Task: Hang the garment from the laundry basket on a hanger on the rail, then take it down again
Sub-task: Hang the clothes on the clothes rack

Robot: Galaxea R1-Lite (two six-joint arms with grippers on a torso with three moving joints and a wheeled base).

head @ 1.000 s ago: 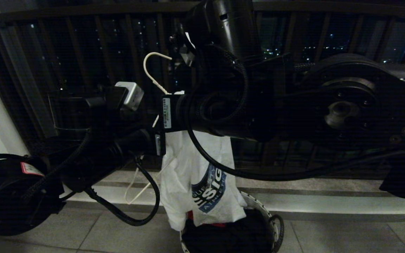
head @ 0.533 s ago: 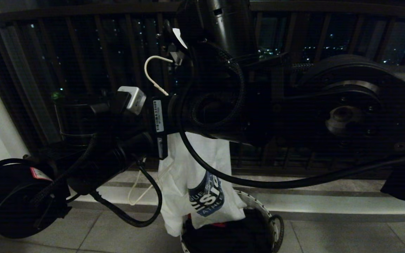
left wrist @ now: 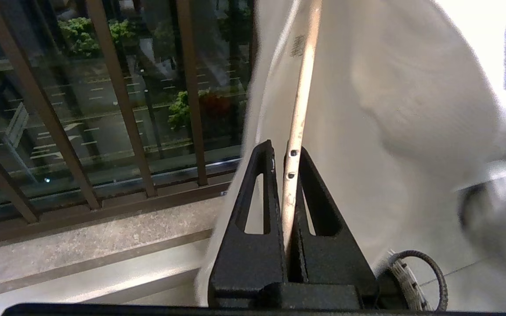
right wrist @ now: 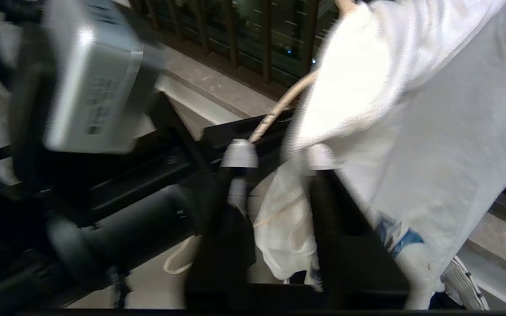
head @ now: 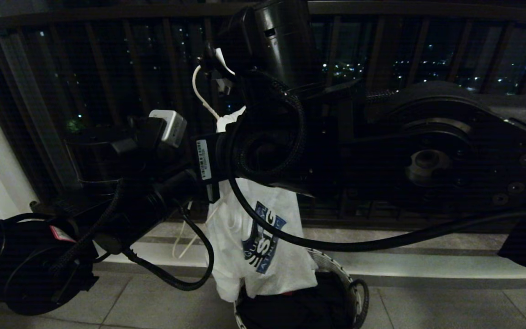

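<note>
My two arms fill the head view, crossed in front of the dark balcony bars [head: 107,68]; the balcony's top rail shows along the top of the head view, the hanger's hook not on it, so I judge the hanging itself not yet done. The shirt [head: 263,246] is out of the basket [head: 336,274] and draped on the hanger [head: 199,89], its blue print facing me, hem dangling just above the basket's rim at about 6 o'clock of the frame. The basket stands on the floor tiles [head: 427,306] below. The hanger's hook rises at 12 o'clock from the shirt, near my right arm's upper link. The left gripper [left wrist: 287,151] is clenched on the hanger's thin wire arm, beside the shirt's cloth. The right gripper [right wrist: 275,153] stands with a gap between its pale-tipped fingers [right wrist: 238,154], cloth lying in that gap; I cannot tell whether it grips or has let go. Left to do, as I judge: finish dressing the hanger, hook it on the rail, take it down.
</note>
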